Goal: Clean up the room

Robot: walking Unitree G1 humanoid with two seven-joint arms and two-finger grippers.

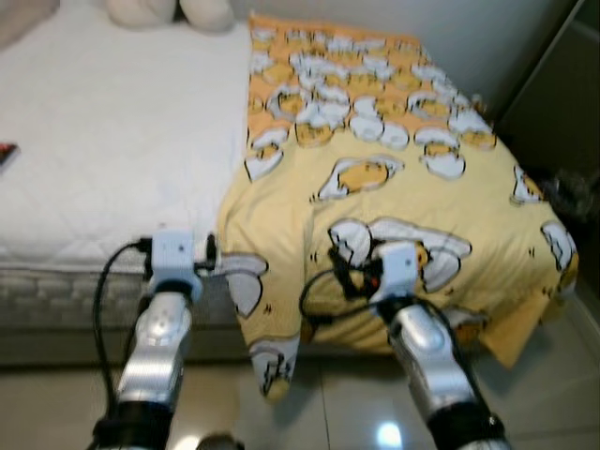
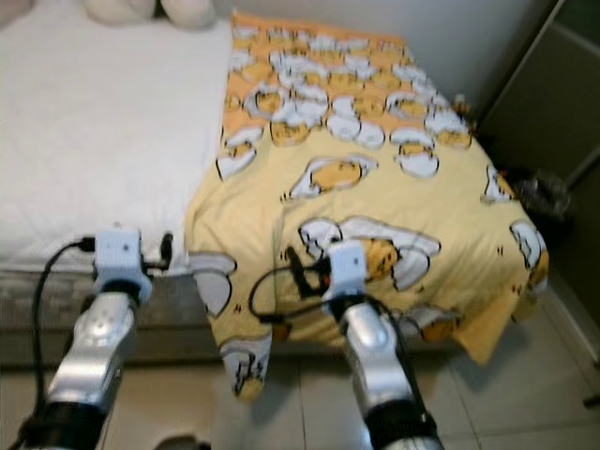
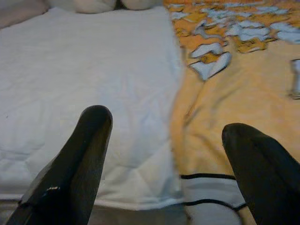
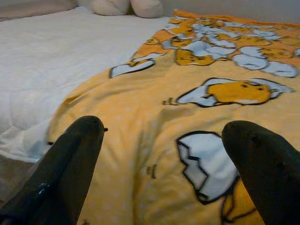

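Note:
A yellow blanket point(image 1: 375, 178) printed with egg cartoons covers the right half of the bed and hangs over its foot edge toward the floor. The left half is bare white mattress point(image 1: 112, 141). My left gripper point(image 3: 166, 126) is open at the foot edge, aimed at the seam where the blanket's left border meets the mattress. My right gripper point(image 4: 164, 126) is open as well, low over the blanket near its front corner. Nothing lies between either pair of black fingers point(image 4: 79, 150). In the eye views both silver arms reach forward, left arm point(image 1: 164, 337) and right arm point(image 1: 427, 356).
Pale pillows point(image 1: 169, 9) lie at the head of the bed. A small dark red object point(image 1: 7, 155) sits at the mattress's left edge. A dark cabinet point(image 1: 562, 84) and dark clutter point(image 1: 572, 192) stand to the right. Glossy floor tiles point(image 1: 328, 403) lie below.

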